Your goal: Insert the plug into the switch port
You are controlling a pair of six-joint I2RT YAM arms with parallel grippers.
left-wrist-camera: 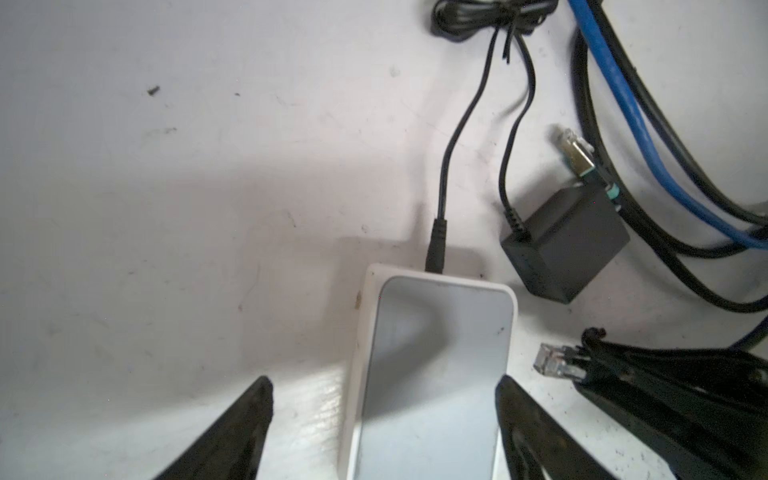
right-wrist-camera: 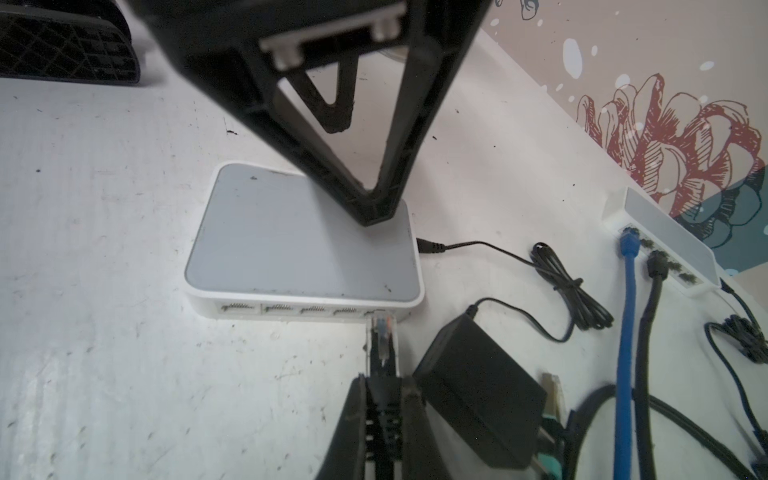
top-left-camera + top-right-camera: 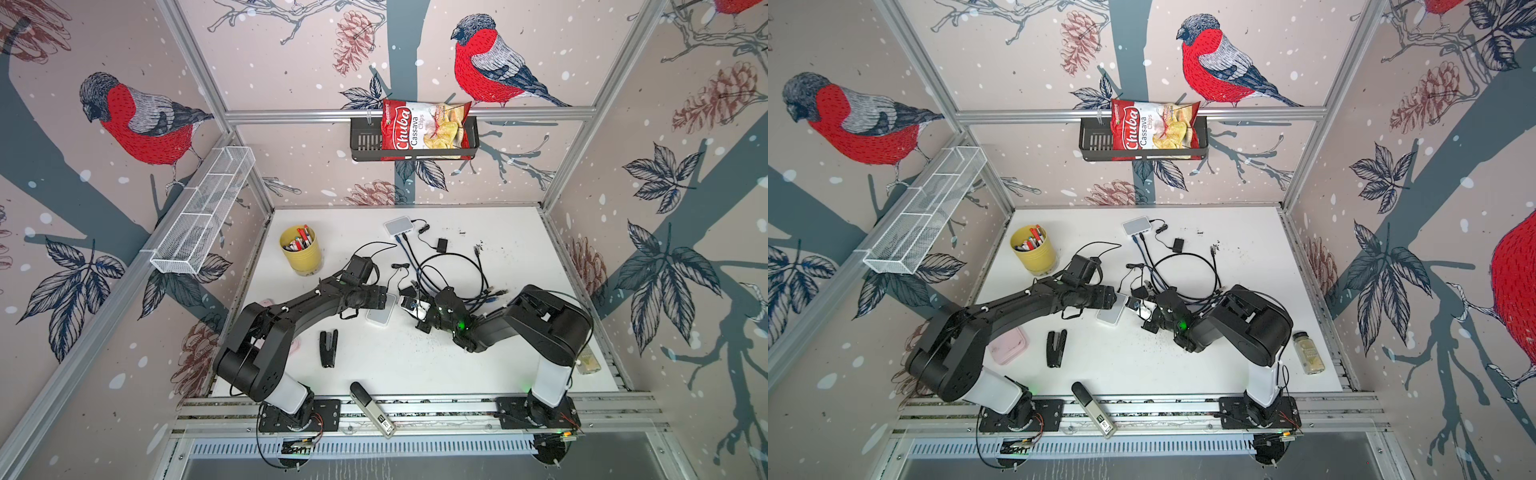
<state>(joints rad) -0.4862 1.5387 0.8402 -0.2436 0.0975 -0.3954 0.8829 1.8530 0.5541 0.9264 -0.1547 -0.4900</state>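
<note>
Plug (image 2: 382, 332) nears port near the middle of the desk (image 3: 415, 365): the right gripper (image 2: 384, 390) is clamped on the black boot just behind the clear connector, whose nose sits just short of the end socket in the switch (image 2: 299, 245), at the corner nearest the power lead. It has not seated yet.

The left gripper (image 1: 383, 381) stands with its jaws spread wide, astride the white box. It is not clear if either finger presses on the casing.

The connector's long axis lies flat along the desk, in line with the right gripper's fingers and square to the row of sockets (image 2: 291, 309), nose toward the switch and cable trailing back under the wrist.

The connector looks small, light and rigid, and its thin plastic is likely brittle, so the boot is the sensible place to hold it. The switch appears light and smooth-bottomed and would probably slide on the desk under a push unless braced from the far side.

A black power adapter (image 2: 478, 399) lies just beside the held connector, and a second switch (image 3: 398, 226) sits by the desk's far edge.
</note>
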